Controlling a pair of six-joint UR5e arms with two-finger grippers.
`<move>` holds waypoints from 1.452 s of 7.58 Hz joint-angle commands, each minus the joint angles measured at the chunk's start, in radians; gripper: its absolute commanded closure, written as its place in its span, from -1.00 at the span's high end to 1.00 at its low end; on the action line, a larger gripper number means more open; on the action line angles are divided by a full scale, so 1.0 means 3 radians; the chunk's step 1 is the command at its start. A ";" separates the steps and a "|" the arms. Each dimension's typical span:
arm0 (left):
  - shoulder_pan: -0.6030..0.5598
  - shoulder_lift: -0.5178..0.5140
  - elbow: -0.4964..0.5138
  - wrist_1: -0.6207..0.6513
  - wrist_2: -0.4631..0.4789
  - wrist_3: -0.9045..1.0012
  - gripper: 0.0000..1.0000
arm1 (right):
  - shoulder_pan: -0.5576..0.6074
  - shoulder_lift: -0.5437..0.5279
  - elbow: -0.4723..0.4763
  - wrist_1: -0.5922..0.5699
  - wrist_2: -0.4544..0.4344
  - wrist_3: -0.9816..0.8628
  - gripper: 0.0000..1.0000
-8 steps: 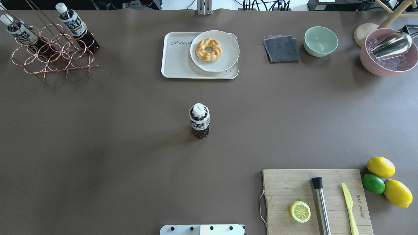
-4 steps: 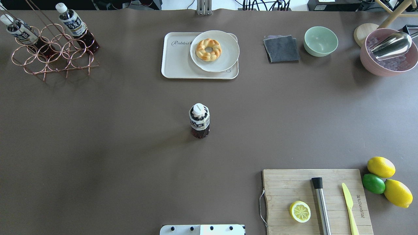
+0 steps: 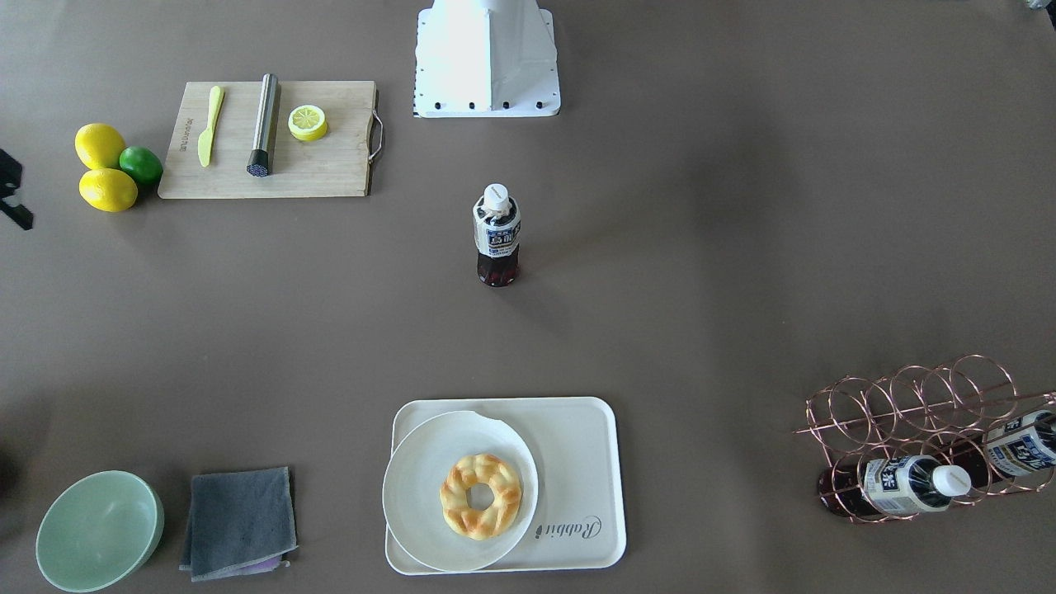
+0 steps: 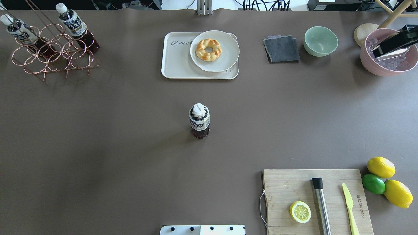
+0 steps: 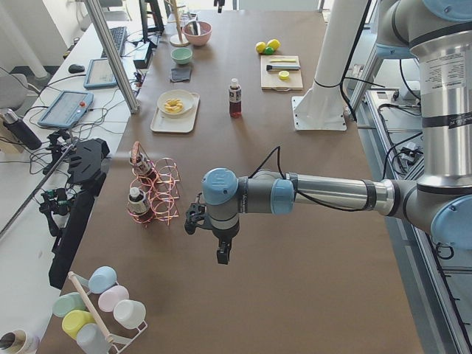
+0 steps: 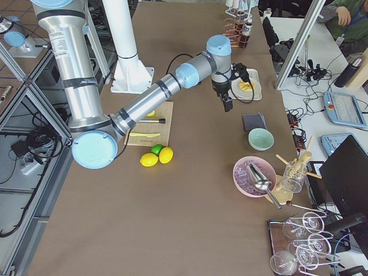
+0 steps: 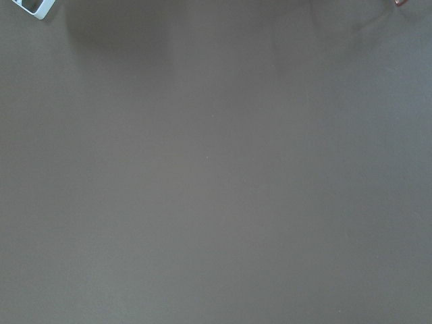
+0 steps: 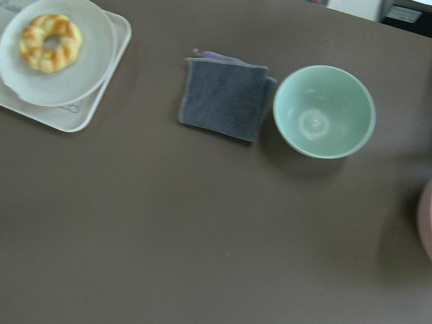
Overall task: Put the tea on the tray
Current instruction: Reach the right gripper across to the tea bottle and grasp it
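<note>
The tea (image 4: 199, 121) is a small bottle of dark liquid with a white cap, standing upright alone mid-table (image 3: 497, 235). The cream tray (image 4: 178, 62) lies beyond it; a round white plate (image 4: 225, 57) with a braided bread ring (image 4: 208, 49) fills its right half, and the left half is bare. My right gripper (image 6: 227, 104) hangs high over the table, right of the tray, and I cannot tell its state. My left gripper (image 5: 221, 254) hovers over bare table near the copper rack (image 5: 158, 199); I cannot tell its state either.
Two matching bottles (image 4: 73, 24) lie in the copper rack (image 4: 52, 55) at far left. Grey cloth (image 4: 281, 49), green bowl (image 4: 320, 40) and pink bowl (image 4: 388, 67) stand at far right. A cutting board (image 4: 294, 186) with lemon half, muddler and knife is near right, lemons (image 4: 380, 166) beside it.
A dark part of my right arm has come into the overhead view over the pink bowl, covering the metal scoop. The tea has not moved.
</note>
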 commanded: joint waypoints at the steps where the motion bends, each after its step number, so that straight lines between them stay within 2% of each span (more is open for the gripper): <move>1: 0.0004 -0.0009 0.0006 -0.0004 -0.0010 -0.0012 0.94 | -0.0992 0.1207 -0.0079 0.0003 -0.0353 0.1081 0.99; 3: 0.0010 -0.0009 0.0006 -0.0004 -0.0020 -0.0012 0.94 | -0.1876 0.1624 -0.0064 0.0003 -0.1547 0.1346 0.99; 4: 0.0010 -0.0009 0.0006 0.0001 -0.0025 -0.0012 0.94 | -0.2209 0.1681 -0.0064 0.0003 -0.2043 0.1362 0.99; 5: 0.0010 -0.0009 0.0011 0.0001 -0.0020 -0.0012 0.94 | -0.2521 0.1732 -0.0129 0.0003 -0.2458 0.1641 0.99; 7: 0.0025 -0.0004 0.0042 0.0001 -0.0025 -0.0012 0.94 | -0.2677 0.1804 -0.0181 0.0079 -0.2514 0.1919 0.99; 8: 0.0040 -0.0004 0.0042 0.0001 -0.0025 -0.0012 0.94 | -0.2759 0.1764 -0.0242 0.0247 -0.2534 0.1990 0.99; 9: 0.0045 -0.0004 0.0047 0.0006 -0.0025 -0.0012 0.94 | -0.2795 0.1753 -0.0410 0.0416 -0.2585 0.2239 0.99; 11: 0.0045 -0.0004 0.0047 0.0006 -0.0020 -0.0012 0.94 | -0.2780 0.1743 -0.0595 0.0525 -0.2794 0.2211 0.98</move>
